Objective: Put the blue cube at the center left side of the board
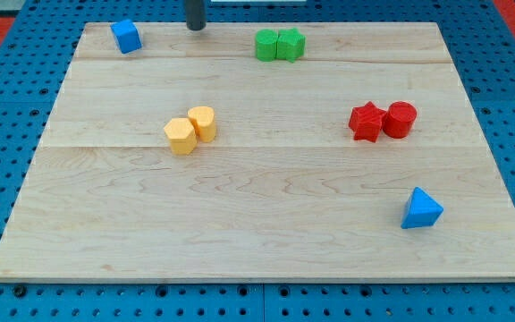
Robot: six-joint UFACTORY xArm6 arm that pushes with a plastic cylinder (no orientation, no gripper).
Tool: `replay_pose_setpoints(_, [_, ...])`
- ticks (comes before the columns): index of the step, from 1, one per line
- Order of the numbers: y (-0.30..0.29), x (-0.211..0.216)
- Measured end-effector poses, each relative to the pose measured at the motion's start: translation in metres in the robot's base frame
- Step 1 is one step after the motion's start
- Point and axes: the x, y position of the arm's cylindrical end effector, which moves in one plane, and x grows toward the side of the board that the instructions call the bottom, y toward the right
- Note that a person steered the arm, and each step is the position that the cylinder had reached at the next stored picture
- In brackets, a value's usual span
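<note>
The blue cube sits near the board's top left corner. My tip is at the view's top edge, to the right of the blue cube and apart from it, with a gap of bare wood between them. The rod rises out of the frame above it.
Two green blocks touch each other at the top middle. Two yellow blocks touch left of centre. A red star and a red cylinder sit at the right. A blue triangular block lies at the lower right. The wooden board rests on a blue pegboard.
</note>
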Motion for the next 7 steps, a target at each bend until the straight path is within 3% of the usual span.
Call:
replay_pose_setpoints(3, [-0.094, 0.004])
replay_pose_setpoints(4, [-0.087, 0.025])
replay_pose_setpoints(5, [-0.133, 0.029])
replay_pose_setpoints(7, [-0.103, 0.122])
